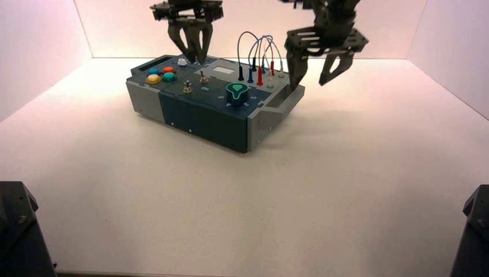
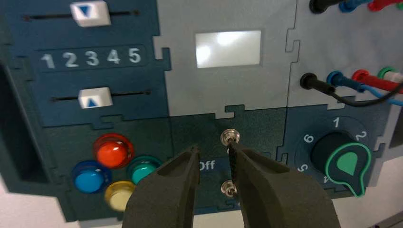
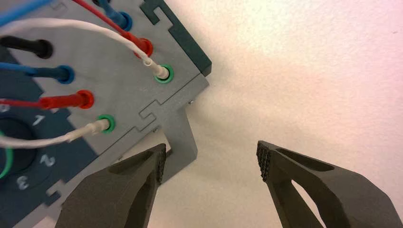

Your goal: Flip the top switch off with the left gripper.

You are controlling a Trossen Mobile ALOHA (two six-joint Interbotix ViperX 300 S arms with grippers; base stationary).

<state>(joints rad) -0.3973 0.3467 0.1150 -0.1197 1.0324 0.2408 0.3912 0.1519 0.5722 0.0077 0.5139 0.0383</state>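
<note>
The top switch [image 2: 230,137] is a tiny metal toggle on the dark panel between the coloured buttons and the green knob; it also shows in the high view [image 1: 204,77]. Its twin toggle [image 2: 229,188] sits just nearer the box's front edge. My left gripper [image 2: 214,149] hangs over the box [image 1: 190,112] with its narrow fingers a little apart, straddling the "Off" lettering. One fingertip [image 2: 234,151] is just above the top switch, hiding its lever. The gripper holds nothing and also shows in the high view [image 1: 198,56]. My right gripper [image 1: 314,74] is open and empty beside the box's right end.
Red, blue, teal and yellow buttons [image 2: 112,150] lie left of the toggles and the green knob [image 2: 347,164] lies right of them. Two white sliders [image 2: 90,13] and a small screen [image 2: 228,48] sit behind. Plugged wires [image 1: 259,55] arch over the right rear. The side handle [image 3: 183,142] is by the right gripper [image 3: 211,159].
</note>
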